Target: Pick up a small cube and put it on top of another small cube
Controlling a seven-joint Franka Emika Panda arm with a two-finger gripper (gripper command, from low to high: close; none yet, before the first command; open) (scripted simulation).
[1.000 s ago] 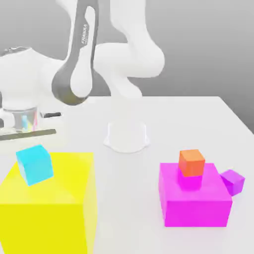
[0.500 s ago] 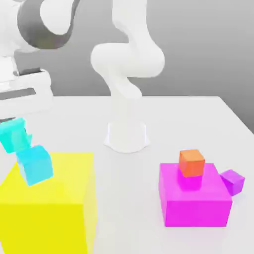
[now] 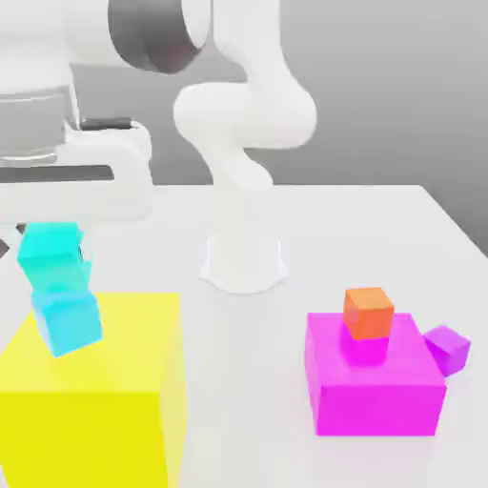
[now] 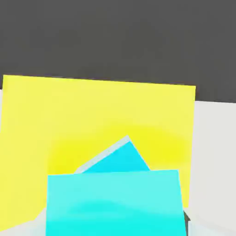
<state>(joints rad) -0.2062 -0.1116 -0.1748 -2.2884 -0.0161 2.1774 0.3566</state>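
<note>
Hovering at the left side of the exterior view, the claw (image 3: 54,261) is right at the turquoise cube (image 3: 54,250), and honestly I can't tell if it's gripping it or has let go. That cube looks stacked on the sky-blue cube (image 3: 67,321), which is on the big yellow block (image 3: 105,381) at lower left, and the two cubes are twisted relative to each other. Over at lower right, an orange cube (image 3: 368,313) is up on the magenta block (image 3: 374,381), with a purple cube (image 3: 446,350) just beside the block.
</note>
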